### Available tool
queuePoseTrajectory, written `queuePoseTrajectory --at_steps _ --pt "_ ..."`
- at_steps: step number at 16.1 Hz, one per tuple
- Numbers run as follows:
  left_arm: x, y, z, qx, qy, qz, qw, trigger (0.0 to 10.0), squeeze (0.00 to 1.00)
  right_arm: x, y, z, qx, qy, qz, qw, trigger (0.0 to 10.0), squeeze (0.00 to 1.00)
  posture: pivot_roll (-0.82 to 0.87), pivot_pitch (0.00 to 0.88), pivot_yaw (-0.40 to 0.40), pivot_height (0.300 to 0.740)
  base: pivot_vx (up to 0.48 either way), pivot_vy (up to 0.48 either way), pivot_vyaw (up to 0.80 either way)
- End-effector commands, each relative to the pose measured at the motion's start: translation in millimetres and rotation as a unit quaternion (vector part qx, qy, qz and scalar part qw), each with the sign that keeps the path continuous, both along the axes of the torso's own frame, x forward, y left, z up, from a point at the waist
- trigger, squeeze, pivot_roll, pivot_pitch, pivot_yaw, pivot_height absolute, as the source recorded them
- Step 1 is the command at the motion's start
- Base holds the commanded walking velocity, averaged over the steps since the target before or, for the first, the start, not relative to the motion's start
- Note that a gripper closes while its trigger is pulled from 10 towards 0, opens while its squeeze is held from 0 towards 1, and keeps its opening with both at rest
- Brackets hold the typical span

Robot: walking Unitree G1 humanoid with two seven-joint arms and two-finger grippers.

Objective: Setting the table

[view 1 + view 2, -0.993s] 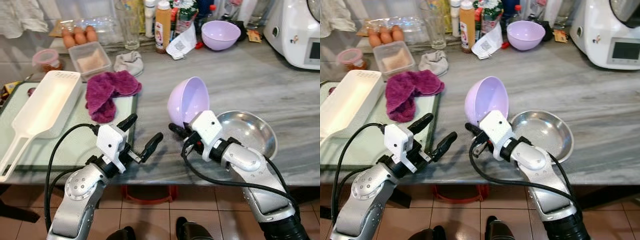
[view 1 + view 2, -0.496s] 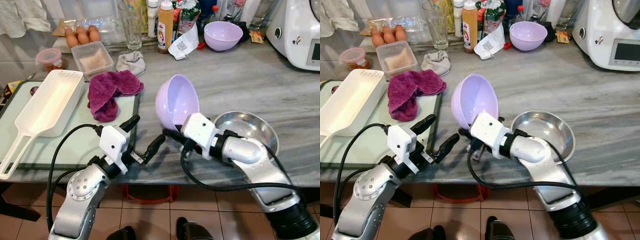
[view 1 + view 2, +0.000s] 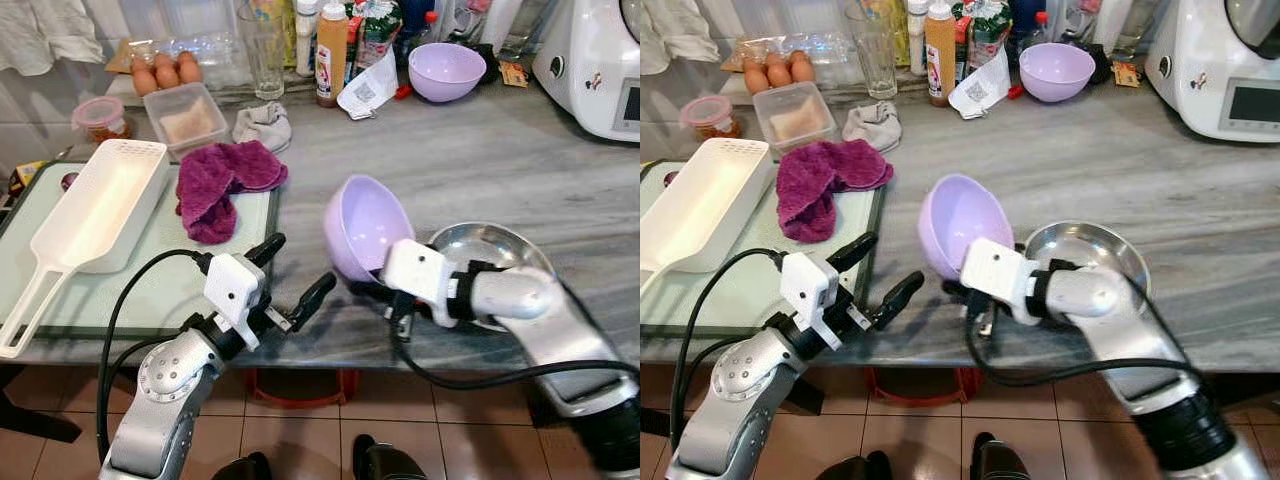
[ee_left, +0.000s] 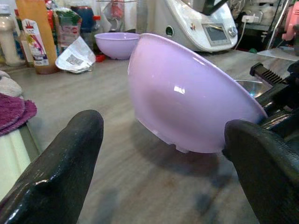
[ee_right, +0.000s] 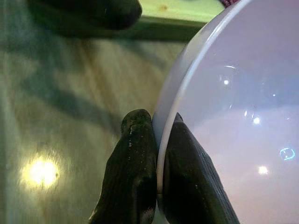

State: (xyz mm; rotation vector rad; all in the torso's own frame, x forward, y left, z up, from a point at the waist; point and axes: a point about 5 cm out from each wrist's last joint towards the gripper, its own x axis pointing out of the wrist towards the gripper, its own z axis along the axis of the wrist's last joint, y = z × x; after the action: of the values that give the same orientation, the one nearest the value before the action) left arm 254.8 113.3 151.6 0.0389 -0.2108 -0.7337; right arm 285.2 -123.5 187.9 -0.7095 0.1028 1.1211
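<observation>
Lilac bowl point(image 3: 363, 226) now lower, less tilted

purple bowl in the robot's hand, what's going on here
The right gripper pinches the rim of a lilac bowl, holding it tilted with its base low over the grey counter, beside a steel bowl. The left gripper hovers open next to it at the counter's front edge. A second lilac bowl sits at the back.

A magenta cloth point(image 3: 220, 183) lies bunched beside a white strainer scoop point(image 3: 95, 215). Eggs point(image 3: 165, 72) and a sauce bottle point(image 3: 329, 52) stand behind.
</observation>
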Motion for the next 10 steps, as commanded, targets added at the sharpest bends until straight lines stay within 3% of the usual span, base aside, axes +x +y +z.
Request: queuePoseTrajectory --at_steps 1,6,8,9,10 --pt "-2.8 -0.9 -2.1 0.002 0.007 -0.01 1.0 10.0 0.0 -3.6 2.7 7.2 -0.019 -0.012 0.027 0.999 10.0 0.0 -0.18 0.192 -0.008 0.74 0.0 0.0 0.0" --pt "-3.1 -1.3 -2.5 0.002 0.008 -0.012 1.0 10.0 0.0 -3.6 0.0 7.6 -0.032 -0.012 0.033 0.999 10.0 0.0 -0.18 0.192 -0.008 0.74 0.0 0.0 0.0" --pt "-3.4 -2.9 -5.4 0.0 0.018 -0.021 1.0 10.0 0.0 -4.9 -16.8 4.3 -0.106 0.004 0.067 0.992 10.0 0.08 -0.18 0.198 -0.006 0.74 0.0 0.0 0.0" --pt "-3.2 -3.0 -6.0 -0.001 0.02 -0.021 1.0 10.0 0.0 -4.3 -21.6 4.8 -0.12 0.007 0.073 0.99 10.0 0.29 -0.18 0.198 -0.006 0.74 0.0 0.0 0.0" --pt "-3.4 -2.8 -5.9 -0.001 0.021 -0.021 1.0 10.0 0.0 -3.4 -23.4 5.9 -0.124 0.007 0.074 0.99 10.0 0.41 -0.18 0.202 -0.002 0.74 0.0 0.0 0.0"
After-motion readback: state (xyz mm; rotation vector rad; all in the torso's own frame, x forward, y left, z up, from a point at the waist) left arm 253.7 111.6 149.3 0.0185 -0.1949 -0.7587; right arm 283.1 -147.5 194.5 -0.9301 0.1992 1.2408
